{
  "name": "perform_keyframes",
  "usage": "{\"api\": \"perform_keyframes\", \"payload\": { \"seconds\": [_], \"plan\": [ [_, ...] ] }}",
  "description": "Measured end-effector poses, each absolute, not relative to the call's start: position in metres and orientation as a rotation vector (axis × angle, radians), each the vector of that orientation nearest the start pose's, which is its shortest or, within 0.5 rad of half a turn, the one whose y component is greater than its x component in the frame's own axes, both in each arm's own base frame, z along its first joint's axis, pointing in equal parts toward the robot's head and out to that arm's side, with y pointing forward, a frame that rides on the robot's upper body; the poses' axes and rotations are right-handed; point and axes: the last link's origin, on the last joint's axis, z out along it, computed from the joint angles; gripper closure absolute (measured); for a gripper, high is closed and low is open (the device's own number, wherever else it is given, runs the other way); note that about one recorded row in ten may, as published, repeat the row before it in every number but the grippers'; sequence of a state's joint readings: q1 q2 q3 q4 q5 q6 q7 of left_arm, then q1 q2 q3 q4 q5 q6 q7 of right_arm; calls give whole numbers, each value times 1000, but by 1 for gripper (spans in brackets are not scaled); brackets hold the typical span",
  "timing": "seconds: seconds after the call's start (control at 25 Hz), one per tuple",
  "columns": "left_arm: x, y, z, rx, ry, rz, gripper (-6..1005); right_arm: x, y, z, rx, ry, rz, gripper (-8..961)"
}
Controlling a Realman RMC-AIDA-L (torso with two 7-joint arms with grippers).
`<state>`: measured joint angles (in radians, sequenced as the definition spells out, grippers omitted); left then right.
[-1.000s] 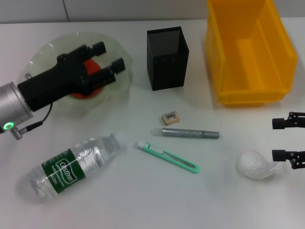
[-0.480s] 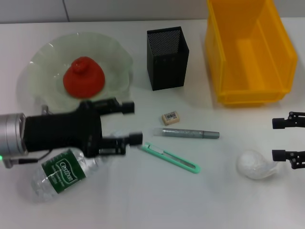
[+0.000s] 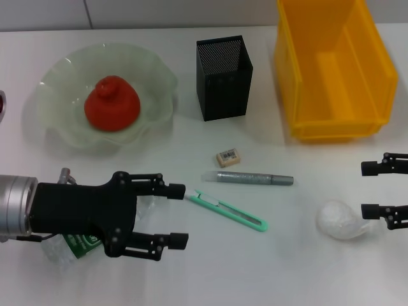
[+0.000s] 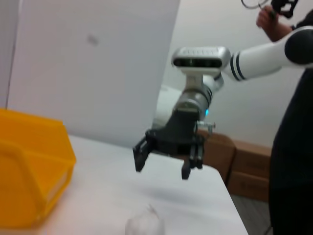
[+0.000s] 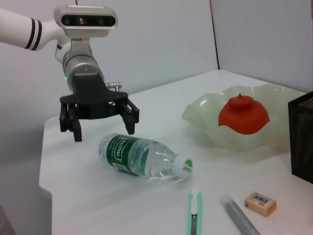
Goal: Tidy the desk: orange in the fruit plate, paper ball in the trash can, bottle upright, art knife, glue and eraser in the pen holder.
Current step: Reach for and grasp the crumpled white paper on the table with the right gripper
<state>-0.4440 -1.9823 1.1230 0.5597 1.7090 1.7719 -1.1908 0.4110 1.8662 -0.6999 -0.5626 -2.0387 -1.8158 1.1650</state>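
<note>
Over the near left of the desk, the left gripper hangs with fingers spread wide above the bottle, which lies on its side, cap pointing toward the art knife. Far right, the right gripper waits open just beside the paper ball.
</note>
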Motion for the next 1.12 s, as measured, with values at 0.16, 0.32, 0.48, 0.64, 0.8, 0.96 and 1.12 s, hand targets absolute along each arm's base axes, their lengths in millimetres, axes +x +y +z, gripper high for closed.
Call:
{"api": "perform_keyframes", "payload": {
  "seconds": [0.16,0.32,0.48,0.64,0.8,0.96,1.12],
  "plan": [
    [-261,269,-9,-3087,-339,-826,212,322,272,64,-2887,461,602,127],
    [-265,269,-6,-3101,-337,-788,212,321,274,65,-2885,459,606,128],
    [-268,268,-6,-3126,-341,-743,212,319,276,65,-2887,456,608,128],
    [-271,267,-5,-3146,-343,-710,212,318,277,64,-2889,451,610,127],
    [-275,265,-2,-3144,-354,-690,212,316,279,64,-2891,447,614,127],
    [-279,264,2,-3122,-370,-693,212,316,279,64,-2892,446,615,127],
    [-282,264,5,-3105,-385,-693,212,316,280,64,-2889,446,617,128]
  ]
}}
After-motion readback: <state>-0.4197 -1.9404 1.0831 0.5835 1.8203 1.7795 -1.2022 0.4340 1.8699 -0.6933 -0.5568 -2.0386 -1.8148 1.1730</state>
